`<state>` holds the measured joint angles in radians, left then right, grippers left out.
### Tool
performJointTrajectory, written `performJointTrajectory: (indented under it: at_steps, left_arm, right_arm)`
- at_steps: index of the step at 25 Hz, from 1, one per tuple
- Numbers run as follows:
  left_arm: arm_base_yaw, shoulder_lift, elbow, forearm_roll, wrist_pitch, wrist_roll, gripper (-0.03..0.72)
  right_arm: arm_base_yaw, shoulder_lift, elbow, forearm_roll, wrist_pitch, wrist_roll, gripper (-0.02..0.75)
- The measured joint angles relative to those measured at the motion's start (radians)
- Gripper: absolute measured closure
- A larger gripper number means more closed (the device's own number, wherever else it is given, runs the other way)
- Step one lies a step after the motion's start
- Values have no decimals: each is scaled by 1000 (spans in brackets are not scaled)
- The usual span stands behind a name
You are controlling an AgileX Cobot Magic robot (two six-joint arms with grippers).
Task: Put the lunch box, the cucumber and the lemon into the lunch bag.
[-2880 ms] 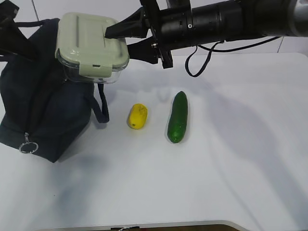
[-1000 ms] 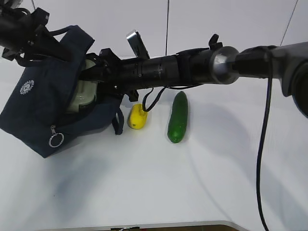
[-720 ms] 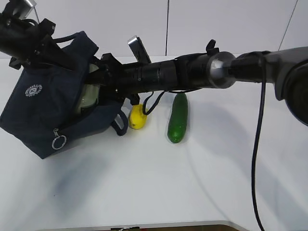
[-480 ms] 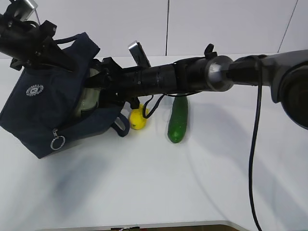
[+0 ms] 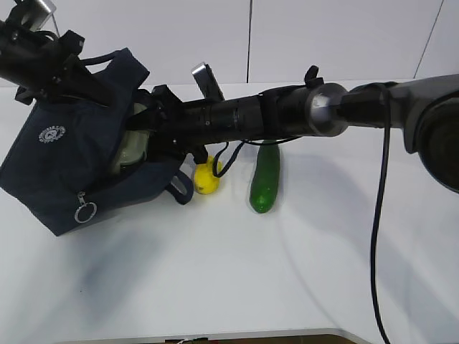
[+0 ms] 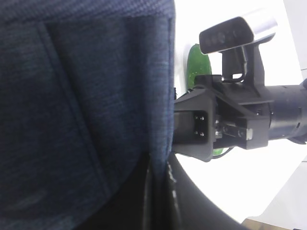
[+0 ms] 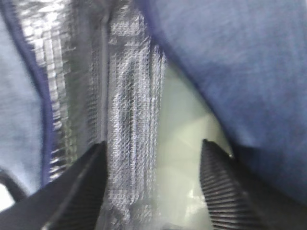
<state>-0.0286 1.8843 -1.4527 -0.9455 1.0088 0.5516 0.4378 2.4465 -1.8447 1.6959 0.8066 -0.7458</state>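
The navy lunch bag (image 5: 57,165) hangs tilted at the left, its mouth facing right. My left gripper (image 5: 84,77) is shut on the bag's upper rim; in the left wrist view its dark fingers pinch the navy fabric (image 6: 86,96). My right gripper (image 5: 147,127) reaches into the mouth. In the right wrist view it (image 7: 154,143) is open, with silver foil lining (image 7: 129,96) and the pale green lunch box lid (image 7: 184,153) between the spread jaws. The lunch box (image 5: 131,149) sits inside the bag. The lemon (image 5: 206,178) and cucumber (image 5: 265,175) lie on the table.
The right arm (image 5: 287,115) stretches across above the lemon and the cucumber's far end. A bag handle loop (image 5: 179,190) droops beside the lemon. The zipper's ring pull (image 5: 84,213) hangs at the bag's lower front. The white table (image 5: 287,272) extends to the front and right.
The right arm carried the lunch box from above the bag into its mouth. The left gripper moved down and tilted the bag. In the last half second almost nothing moved.
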Motion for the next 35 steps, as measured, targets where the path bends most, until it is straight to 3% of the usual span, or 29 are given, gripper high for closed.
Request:
performJointTrajectory:
  at_steps: [8, 21, 31, 35]
  left_arm:
    - [0, 0, 0, 0, 0, 0, 703]
    - [0, 0, 0, 0, 23, 2, 703]
    - [37, 0, 0, 0, 62, 2, 703]
    - [44, 0, 0, 0, 69, 2, 703]
  right_arm:
    - [0, 0, -6, 18, 48, 30, 247]
    - [-11, 0, -6, 29, 155, -59, 241]
    - [-19, -45, -6, -132, 187, -59, 241]
    - [-19, -97, -8, -250, 188, -43, 241]
